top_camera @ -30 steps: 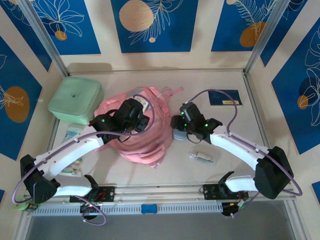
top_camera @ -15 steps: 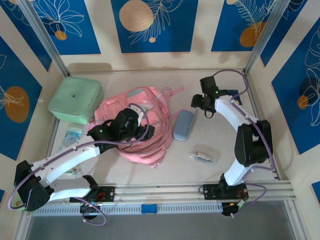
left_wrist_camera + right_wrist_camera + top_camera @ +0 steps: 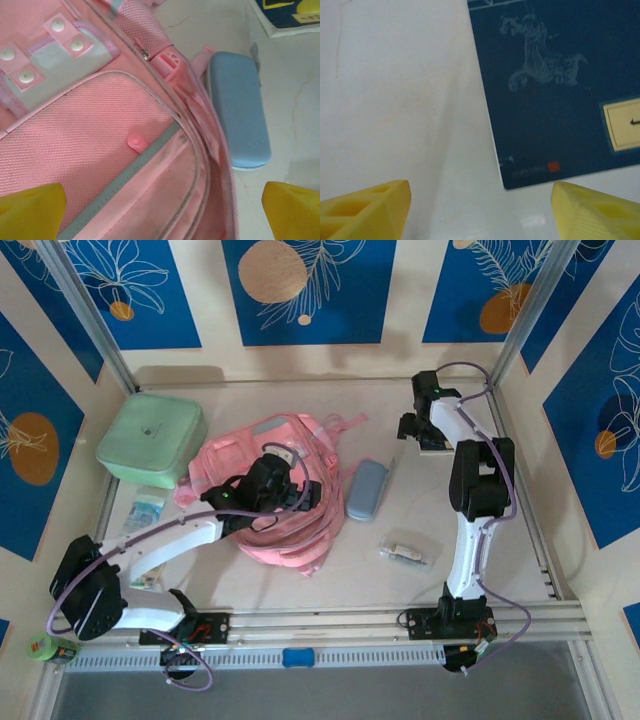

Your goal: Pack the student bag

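Pale tabletop (image 3: 440,490) holds student bag (image 3: 300,530) beside pencil case (image 3: 367,489).

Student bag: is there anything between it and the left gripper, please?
Nothing visible stands between them. The left gripper hangs open directly above the student bag, with only the bag's pink front pocket under it. The blue pencil case lies beside the bag, off to one side, not under the gripper.

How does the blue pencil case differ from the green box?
The green box is square, mint and the larger; the pencil case is oblong, grey-blue and smaller. The box sits left of the student bag, the pencil case close on its right. Both lie flat, closed.
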